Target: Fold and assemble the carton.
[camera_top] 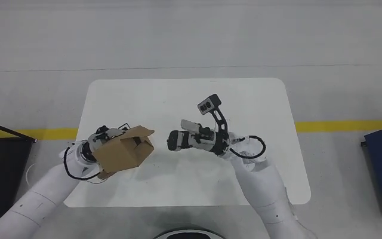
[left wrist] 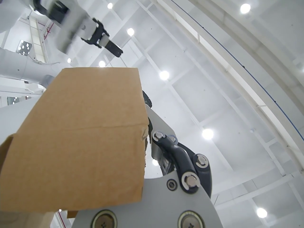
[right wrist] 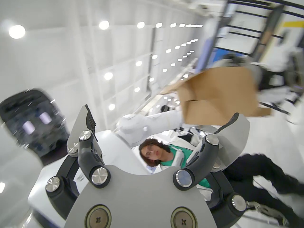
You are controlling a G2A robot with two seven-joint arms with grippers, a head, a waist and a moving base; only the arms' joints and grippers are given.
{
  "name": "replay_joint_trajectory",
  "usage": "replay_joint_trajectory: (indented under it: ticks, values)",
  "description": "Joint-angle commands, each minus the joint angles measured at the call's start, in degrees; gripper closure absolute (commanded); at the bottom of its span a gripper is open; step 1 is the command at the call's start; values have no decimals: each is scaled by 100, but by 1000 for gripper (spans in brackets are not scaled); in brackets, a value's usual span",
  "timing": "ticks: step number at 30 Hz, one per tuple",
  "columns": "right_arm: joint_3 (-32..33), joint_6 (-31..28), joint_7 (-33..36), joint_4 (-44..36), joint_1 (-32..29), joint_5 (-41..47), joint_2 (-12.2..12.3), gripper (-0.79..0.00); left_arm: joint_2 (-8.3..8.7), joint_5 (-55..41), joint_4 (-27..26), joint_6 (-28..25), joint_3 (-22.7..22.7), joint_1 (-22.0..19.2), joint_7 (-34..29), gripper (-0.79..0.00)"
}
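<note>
A brown carton (camera_top: 123, 151) is held up over the left part of the white table (camera_top: 239, 101), with one flap (camera_top: 141, 130) sticking up at its open end. My left gripper (camera_top: 97, 141) is shut on the carton (left wrist: 76, 131), whose wall covers one finger; the other finger (left wrist: 147, 102) lies along its edge. My right gripper (camera_top: 172, 141) is at mid-table, pointing at the carton's open end with a small gap between them. In the right wrist view its fingers (right wrist: 88, 117) stand wide open around nothing, with the carton (right wrist: 218, 96) just beyond. The left wrist view shows the right gripper (left wrist: 111, 47) past the carton's top edge.
The table's front edge (camera_top: 179, 205) runs close below both arms. Its far half is bare white surface. On the floor a yellow line (camera_top: 334, 126) passes both sides, with a dark object (camera_top: 12, 136) at the left and a blue one (camera_top: 374, 149) at the right.
</note>
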Motion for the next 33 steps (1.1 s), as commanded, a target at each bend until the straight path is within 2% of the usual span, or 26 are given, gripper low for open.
replay_joint_trajectory:
  ticks: [1,4,8,13,17,19,24,27,33]
  values:
    - [83,604,-183,1,44,-708,42,-785,13,291,-69,-229,-90,82,1,0]
    - [86,1060,-279,-87,63,-1164,99,-785,19,573,-134,-514,-240,177,-123,0]
    - [-64,1242,-269,-176,96,-1308,127,-785,1,838,-229,-754,-378,267,-99,0]
    - [-89,849,-448,-173,133,-779,112,-785,-29,1045,-293,-699,-503,324,26,0]
    - [-126,752,-358,-195,163,-634,131,-785,-59,1176,-276,-600,-577,347,58,0]
    - [-171,753,-269,-233,172,-679,148,-785,-77,1218,-267,-570,-611,357,52,0]
    - [-448,1004,544,-181,238,-1208,240,-785,-127,1268,-248,-490,-690,389,29,0]
    - [-572,1116,625,-168,276,-1500,276,-785,-158,1294,-234,-465,-736,407,14,0]
    - [-628,1149,628,-187,315,-1543,325,-785,-214,1355,-210,-420,-828,448,-21,0]
